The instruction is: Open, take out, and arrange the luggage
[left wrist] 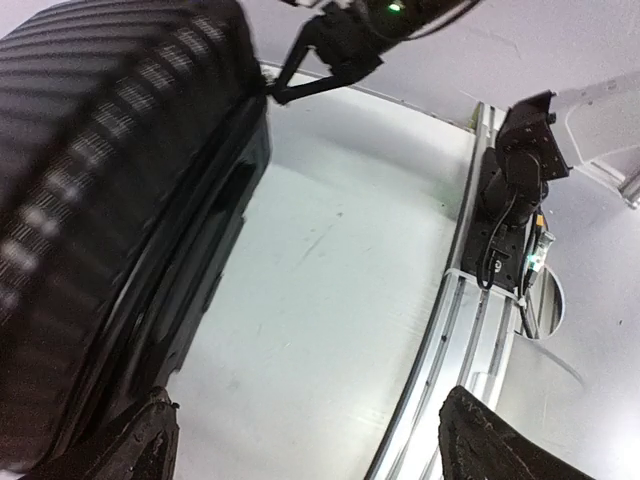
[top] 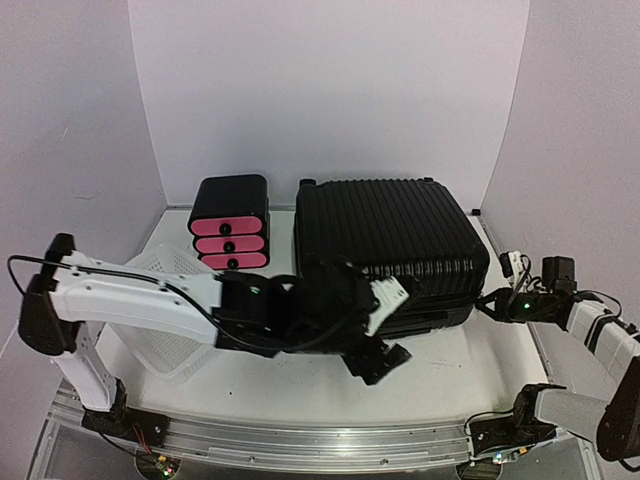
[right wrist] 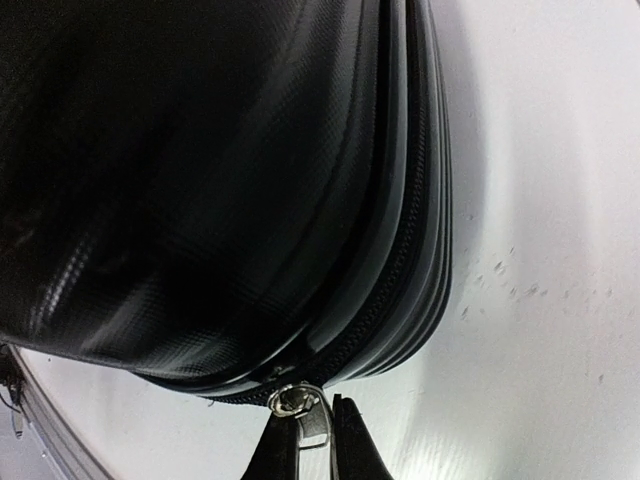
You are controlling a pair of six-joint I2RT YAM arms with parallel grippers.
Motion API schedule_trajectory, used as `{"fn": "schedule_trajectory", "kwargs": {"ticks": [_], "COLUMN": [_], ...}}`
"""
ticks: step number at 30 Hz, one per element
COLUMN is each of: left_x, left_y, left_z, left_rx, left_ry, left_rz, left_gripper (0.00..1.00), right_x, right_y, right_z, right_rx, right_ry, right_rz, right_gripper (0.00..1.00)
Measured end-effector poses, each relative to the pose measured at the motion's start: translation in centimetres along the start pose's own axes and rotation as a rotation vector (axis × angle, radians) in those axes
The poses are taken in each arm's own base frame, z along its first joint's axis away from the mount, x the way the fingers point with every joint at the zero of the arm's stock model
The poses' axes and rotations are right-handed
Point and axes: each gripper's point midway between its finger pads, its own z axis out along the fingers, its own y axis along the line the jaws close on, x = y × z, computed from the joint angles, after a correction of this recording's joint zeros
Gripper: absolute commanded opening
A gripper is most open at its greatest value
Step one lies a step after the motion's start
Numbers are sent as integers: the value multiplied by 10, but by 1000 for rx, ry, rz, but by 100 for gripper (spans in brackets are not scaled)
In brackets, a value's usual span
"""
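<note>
The luggage (top: pixel 390 235), a large black ribbed hard-shell suitcase, lies flat and closed at the middle of the table. My right gripper (top: pixel 487 303) is at its right front corner. In the right wrist view this gripper (right wrist: pixel 315 445) is shut on the silver zipper pull (right wrist: pixel 312 428), just below the zipper seam of the luggage (right wrist: pixel 200 180). My left gripper (top: pixel 390 328) hovers at the suitcase's front edge, open. In the left wrist view its fingertips (left wrist: pixel 150 440) stand far apart with only bare table between them, and the luggage (left wrist: pixel 100 200) fills the left side.
A small black box with three pink drawers (top: pixel 230 222) stands left of the suitcase. A white mesh basket (top: pixel 165 310) lies at the left, partly under my left arm. An aluminium rail (top: pixel 300 440) runs along the near table edge. The right arm's base (left wrist: pixel 520 170) sits on it.
</note>
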Motion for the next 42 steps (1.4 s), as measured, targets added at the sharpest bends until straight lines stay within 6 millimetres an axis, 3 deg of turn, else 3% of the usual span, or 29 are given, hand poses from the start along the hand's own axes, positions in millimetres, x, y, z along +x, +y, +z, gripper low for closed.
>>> {"fn": "schedule_trajectory", "kwargs": {"ticks": [2, 4, 9, 15, 22, 28, 34, 38, 39, 42], "left_x": [3, 12, 40, 41, 50, 53, 48, 48, 50, 50], "left_y": [-20, -28, -18, -3, 36, 37, 44, 49, 50, 53], "left_z": [29, 61, 105, 137, 172, 187, 199, 199, 199, 198], "left_rx": [28, 29, -18, -46, -100, -105, -171, -211, -219, -242], "left_ry": [16, 38, 78, 25, 26, 29, 26, 31, 30, 19], "left_rz": [82, 180, 442, 655, 736, 761, 767, 762, 762, 754], "left_gripper": [89, 89, 88, 83, 76, 68, 50, 41, 38, 33], "right_x": [10, 16, 17, 16, 20, 21, 23, 23, 21, 19], "right_y": [4, 3, 4, 5, 7, 8, 3, -3, -3, -4], "right_z": [-1, -2, -2, -3, -5, -7, -8, -8, -9, -7], "right_rx": [-6, -3, -3, -4, -7, -3, 32, 63, 68, 64], "right_ry": [16, 26, 31, 22, 36, 33, 40, 42, 38, 36], "right_rz": [28, 51, 70, 63, 65, 53, 33, 8, -1, -20], "right_gripper": [4, 2, 1, 1, 1, 1, 13, 32, 42, 58]}}
